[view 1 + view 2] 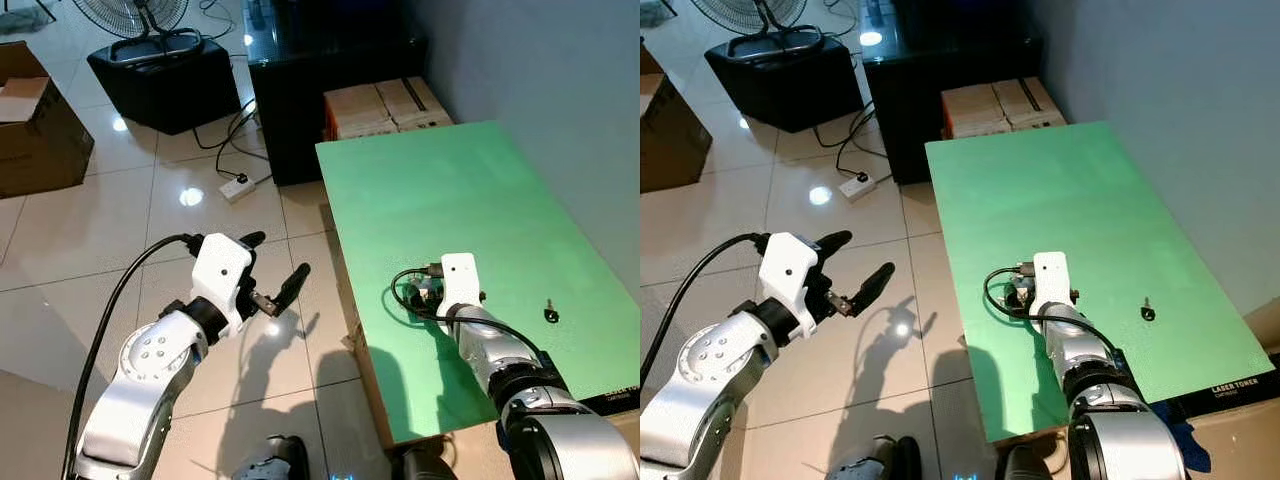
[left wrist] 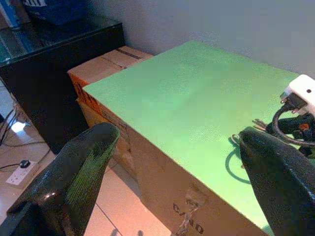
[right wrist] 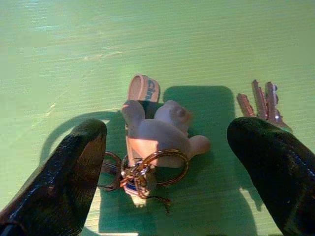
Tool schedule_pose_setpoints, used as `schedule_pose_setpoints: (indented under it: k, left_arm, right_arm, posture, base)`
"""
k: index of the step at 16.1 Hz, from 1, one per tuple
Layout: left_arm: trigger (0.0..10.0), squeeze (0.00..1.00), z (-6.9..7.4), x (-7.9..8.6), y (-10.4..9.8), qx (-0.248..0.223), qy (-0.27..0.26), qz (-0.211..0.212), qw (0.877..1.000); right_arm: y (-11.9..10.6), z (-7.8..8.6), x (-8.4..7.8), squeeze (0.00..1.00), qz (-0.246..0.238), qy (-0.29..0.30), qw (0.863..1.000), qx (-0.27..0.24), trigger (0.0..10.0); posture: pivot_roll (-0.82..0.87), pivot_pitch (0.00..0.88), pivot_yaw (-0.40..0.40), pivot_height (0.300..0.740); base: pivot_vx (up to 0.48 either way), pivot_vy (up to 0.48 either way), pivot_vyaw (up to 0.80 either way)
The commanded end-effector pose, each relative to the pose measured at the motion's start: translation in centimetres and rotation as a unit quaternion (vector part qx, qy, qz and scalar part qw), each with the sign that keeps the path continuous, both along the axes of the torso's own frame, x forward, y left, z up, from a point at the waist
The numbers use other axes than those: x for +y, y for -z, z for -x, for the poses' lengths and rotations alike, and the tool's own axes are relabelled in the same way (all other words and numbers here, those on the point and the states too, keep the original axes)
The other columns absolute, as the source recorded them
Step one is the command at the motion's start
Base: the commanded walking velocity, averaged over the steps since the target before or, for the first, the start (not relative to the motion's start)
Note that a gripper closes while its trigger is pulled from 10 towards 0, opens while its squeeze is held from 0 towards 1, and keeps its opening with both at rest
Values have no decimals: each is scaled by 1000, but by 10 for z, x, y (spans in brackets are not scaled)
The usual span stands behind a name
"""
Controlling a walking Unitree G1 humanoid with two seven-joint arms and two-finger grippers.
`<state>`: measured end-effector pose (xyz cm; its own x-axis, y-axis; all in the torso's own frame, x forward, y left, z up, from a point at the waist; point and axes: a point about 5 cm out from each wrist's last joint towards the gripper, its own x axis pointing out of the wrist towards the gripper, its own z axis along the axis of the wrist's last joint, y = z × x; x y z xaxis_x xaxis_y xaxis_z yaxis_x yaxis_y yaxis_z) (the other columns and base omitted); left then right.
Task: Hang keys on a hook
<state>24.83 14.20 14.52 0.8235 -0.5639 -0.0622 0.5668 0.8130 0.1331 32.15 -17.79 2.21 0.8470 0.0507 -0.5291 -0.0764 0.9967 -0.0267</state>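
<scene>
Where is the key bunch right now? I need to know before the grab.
The key bunch lies on the green table near its left edge, between the open jaws of the right gripper; a single small key lies apart, further right.

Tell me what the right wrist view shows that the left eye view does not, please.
The right wrist view resolves a pale figure charm and brass rings between open black fingers, and three keys beyond the right finger's tip. The left eye view adds the left gripper open over the floor, and a separate small key. Both show the green table.
</scene>
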Motion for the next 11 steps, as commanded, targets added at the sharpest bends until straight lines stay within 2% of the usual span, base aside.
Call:
schedule_pose_setpoints:
  k: [1,9,10,11]
  left_arm:
    - [10000,0,-1,0,2,8,7,-2,1000]
    - [10000,0,1,-1,2,12,25,-5,1000]
    - [10000,0,1,-1,2,13,26,-4,1000]
    - [10000,0,1,-1,2,13,26,-4,1000]
  right_arm:
    - [5,4,2,0,-2,0,1000,7,10000]
    - [14,10,4,0,-21,41,998,35,10000]
    - [14,10,5,0,-28,43,998,35,9059]
    - [15,10,5,0,-29,44,998,35,3765]
  posture:
    - [57,160,92,740]
    - [69,169,112,740]
    - [68,171,115,740]
    - [68,172,117,740]
  base:
    - [0,0,0]
    - [0,0,0]
    - [0,0,0]
    - [0,0,0]
